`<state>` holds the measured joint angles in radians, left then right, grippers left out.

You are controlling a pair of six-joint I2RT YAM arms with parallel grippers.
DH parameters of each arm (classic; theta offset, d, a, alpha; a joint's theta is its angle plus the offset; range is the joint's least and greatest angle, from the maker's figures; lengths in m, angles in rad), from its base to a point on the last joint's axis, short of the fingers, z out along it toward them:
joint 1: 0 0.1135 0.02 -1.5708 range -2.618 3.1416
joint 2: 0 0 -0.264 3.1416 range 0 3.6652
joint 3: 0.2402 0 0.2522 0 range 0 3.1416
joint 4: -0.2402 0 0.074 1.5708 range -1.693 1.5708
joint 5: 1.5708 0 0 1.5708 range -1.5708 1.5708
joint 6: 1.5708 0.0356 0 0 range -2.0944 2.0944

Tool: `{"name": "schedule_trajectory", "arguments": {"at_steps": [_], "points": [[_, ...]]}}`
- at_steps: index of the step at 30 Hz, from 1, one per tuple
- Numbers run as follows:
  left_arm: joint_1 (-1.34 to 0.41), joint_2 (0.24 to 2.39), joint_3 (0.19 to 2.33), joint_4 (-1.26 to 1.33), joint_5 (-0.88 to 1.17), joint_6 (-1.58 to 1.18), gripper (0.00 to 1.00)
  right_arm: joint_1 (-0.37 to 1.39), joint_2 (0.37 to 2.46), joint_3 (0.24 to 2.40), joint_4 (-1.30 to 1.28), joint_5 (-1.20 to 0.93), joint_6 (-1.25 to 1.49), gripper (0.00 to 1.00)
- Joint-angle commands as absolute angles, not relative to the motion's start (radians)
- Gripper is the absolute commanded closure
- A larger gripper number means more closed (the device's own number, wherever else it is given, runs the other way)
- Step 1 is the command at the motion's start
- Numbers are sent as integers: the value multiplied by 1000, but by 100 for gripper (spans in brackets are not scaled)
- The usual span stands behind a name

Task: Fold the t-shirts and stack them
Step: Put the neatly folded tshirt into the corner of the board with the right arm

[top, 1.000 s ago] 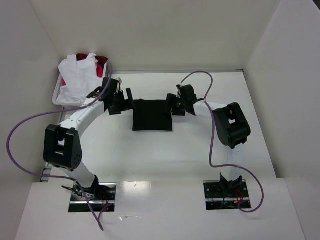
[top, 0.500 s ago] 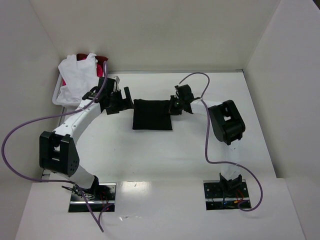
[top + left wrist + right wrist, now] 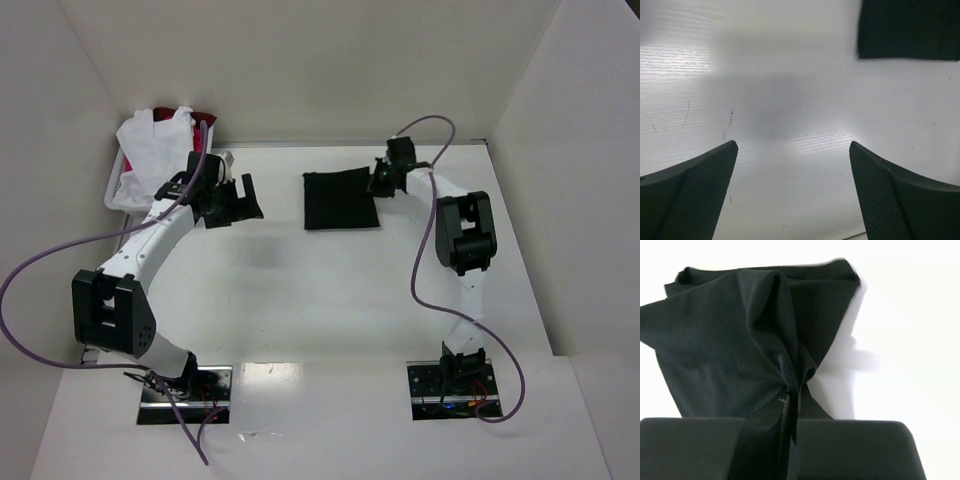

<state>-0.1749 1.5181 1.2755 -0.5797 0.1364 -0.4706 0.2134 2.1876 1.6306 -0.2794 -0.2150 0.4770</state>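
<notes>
The black shirt [image 3: 340, 201] lies folded into a flat, roughly square pad on the table [image 3: 300, 290], near the far edge and a little right of its middle. The right gripper [image 3: 378, 184] is at the pad's far right corner, clenched on the cloth. In the right wrist view its fingers [image 3: 850, 450] are closed together with a ridge of black fabric pinched between them. The cloth rises in creased folds toward that pinch, while the rest of the shirt lies flat.

The left gripper [image 3: 250, 197] is left of the shirt and apart from it, toward the far left corner. Its jaws stand wide apart and hold nothing. The left wrist view shows bare white tabletop between the two fingers [image 3: 690, 195], with one corner of the black shirt at the upper right, clear of both.

A white basket [image 3: 113, 195] sits at the far left corner. A white shirt [image 3: 150, 150] is heaped in it, spilling over the rim, and a red shirt [image 3: 203, 125] shows behind it.
</notes>
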Motion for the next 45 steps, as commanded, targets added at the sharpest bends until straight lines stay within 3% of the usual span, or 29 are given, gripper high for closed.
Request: {"name": "schedule_trajectory", "arguments": {"at_steps": [1,13,24,27,29,30,31,32,34,36,41,45], "points": [[-170,1502,1324,-601,155,-440,0,106,2244,1817,-405,-118,344,100],[-161,1608,1407,-683,100,-413,0,-77,2578,2613,-862,77,91,100],[-161,1683,1508,-738,91,-402,0,-222,2528,2591,-894,314,55,100],[-161,1697,1517,-738,100,-402,0,-232,2490,2522,-850,397,35,96],[-161,1697,1517,-738,110,-402,0,-232,2465,2513,-832,423,35,83],[-161,1697,1506,-738,110,-402,0,-232,2465,2513,-831,423,35,68],[-161,1697,1506,-738,110,-402,0,-232,2465,2523,-831,423,44,51],[-161,1686,1506,-738,110,-402,0,-232,2456,2533,-841,411,54,23],[-161,1675,1497,-738,120,-402,0,-232,2442,2545,-860,411,81,16],[-161,1663,1488,-738,120,-402,0,-210,2399,2521,-861,377,95,0],[-161,1608,1467,-738,138,-402,0,-127,2260,2424,-789,305,104,0],[-161,1553,1445,-729,161,-402,0,-61,2033,2165,-668,183,182,0]]}}
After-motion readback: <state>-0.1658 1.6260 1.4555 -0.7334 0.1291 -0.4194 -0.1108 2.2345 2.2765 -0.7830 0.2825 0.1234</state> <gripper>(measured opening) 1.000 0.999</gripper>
